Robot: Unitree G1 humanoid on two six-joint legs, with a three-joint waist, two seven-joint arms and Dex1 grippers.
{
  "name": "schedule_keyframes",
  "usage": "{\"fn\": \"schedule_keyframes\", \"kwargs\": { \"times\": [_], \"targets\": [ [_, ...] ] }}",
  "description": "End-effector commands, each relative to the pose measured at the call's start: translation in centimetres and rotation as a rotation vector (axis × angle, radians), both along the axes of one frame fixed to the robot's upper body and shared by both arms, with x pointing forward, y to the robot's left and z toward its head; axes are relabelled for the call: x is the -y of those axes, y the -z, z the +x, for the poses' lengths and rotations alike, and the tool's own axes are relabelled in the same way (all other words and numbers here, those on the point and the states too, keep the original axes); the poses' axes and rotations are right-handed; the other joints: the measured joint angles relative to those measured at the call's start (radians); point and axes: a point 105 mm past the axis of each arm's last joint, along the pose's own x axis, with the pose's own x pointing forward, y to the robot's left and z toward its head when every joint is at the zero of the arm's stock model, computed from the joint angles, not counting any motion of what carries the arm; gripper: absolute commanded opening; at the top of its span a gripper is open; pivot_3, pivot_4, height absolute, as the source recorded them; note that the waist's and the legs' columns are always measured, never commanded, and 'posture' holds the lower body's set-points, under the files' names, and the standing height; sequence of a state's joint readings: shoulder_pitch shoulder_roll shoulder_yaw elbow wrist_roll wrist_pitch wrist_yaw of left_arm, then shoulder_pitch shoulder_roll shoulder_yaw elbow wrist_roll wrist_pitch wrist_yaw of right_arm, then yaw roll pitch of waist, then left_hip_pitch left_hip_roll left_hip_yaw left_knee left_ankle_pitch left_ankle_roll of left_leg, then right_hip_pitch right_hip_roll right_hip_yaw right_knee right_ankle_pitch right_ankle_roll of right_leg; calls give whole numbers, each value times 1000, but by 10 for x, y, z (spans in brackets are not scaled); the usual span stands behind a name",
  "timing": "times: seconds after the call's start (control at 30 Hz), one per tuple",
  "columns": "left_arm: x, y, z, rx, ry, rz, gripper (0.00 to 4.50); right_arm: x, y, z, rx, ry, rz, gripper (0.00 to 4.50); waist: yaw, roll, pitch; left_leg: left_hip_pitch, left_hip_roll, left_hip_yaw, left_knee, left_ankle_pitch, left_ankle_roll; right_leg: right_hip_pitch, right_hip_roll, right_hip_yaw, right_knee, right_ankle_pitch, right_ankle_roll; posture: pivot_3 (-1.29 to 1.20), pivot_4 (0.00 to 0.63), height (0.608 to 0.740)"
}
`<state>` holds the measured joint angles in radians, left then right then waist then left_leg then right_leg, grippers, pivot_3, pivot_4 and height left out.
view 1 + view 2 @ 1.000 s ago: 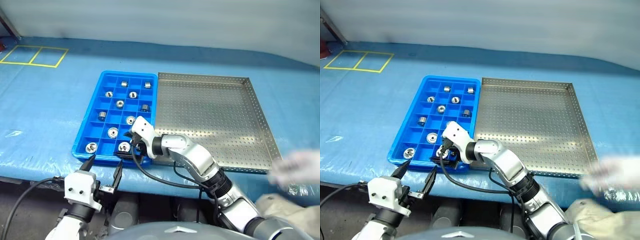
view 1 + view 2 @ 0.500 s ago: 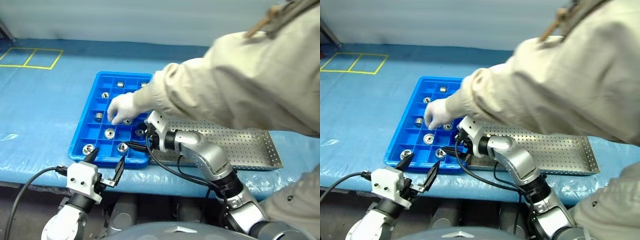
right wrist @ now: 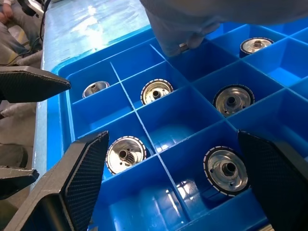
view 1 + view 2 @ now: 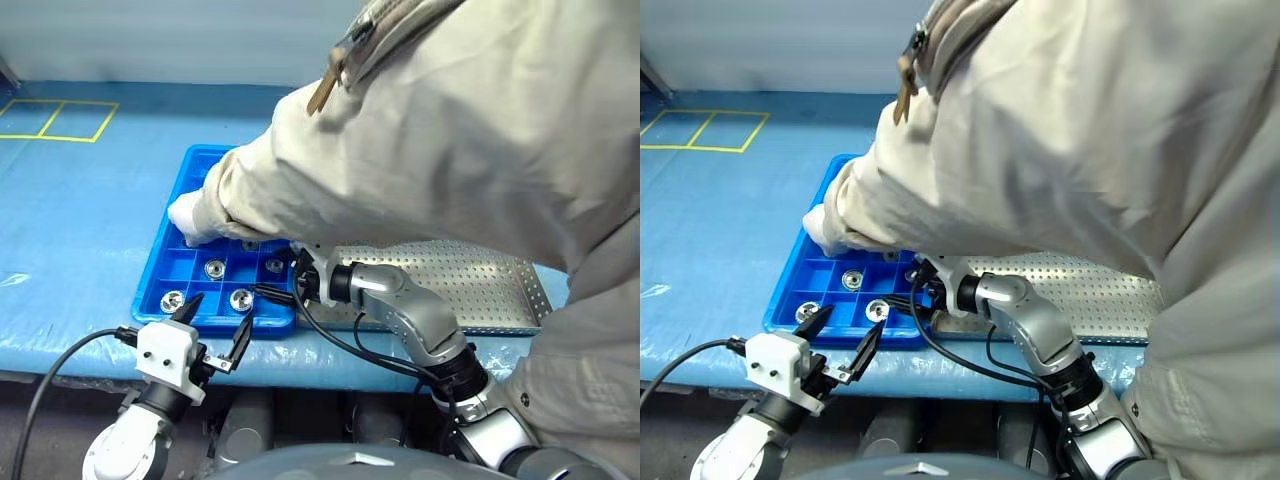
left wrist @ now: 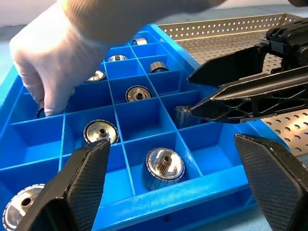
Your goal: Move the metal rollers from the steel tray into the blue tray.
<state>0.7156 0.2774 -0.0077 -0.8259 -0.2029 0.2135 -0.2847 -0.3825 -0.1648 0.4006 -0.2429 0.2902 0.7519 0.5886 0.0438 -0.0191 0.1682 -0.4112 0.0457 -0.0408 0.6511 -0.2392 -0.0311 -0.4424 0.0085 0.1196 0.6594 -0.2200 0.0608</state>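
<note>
Fingers [image 3: 84,178] spread above rollers [image 3: 226,169] in blue tray [image 3: 72,110].

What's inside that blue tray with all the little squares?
The blue tray holds shiny metal rollers, one to a compartment, with several compartments bare. A person's gloved hand reaches into it, and the sleeve covers the far rows, so their contents can't be told.

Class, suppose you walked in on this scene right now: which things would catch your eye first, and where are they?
A person in a beige jacket leans across the table, their white-gloved hand reaching into the bright blue compartmented plastic tray. Shiny silver metal rollers sit in its cells. Both open black grippers, left and right, wait at the tray's near edge.
</note>
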Motion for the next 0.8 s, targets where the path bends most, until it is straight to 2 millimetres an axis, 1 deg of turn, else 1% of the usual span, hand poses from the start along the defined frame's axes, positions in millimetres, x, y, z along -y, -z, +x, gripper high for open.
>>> {"fn": "schedule_keyframes", "kwargs": {
  "times": [0.03, 0.63, 0.8],
  "targets": [
    [1, -9, 0, 32, 7, -2, 4500, 2, -4, 0, 8, 3, 10, 4478, 0, 0, 0, 0, 0, 0, 0, 0, 0, 0, 0, 0, 0, 0, 0, 246, 150, 740],
    [1, -8, 0, 34, 25, 7, 4500, 0, -2, -3, 7, -6, 7, 4478, -2, 0, 0, 0, 0, 0, 0, 0, 0, 0, 0, 0, 0, 0, 0, 235, 150, 740],
    [1, -8, 1, 37, 32, 8, 4500, -2, -5, -3, 16, -4, 21, 4478, -4, 0, 0, 0, 0, 0, 0, 0, 0, 0, 0, 0, 0, 0, 0, 231, 150, 740]
  ]
}}
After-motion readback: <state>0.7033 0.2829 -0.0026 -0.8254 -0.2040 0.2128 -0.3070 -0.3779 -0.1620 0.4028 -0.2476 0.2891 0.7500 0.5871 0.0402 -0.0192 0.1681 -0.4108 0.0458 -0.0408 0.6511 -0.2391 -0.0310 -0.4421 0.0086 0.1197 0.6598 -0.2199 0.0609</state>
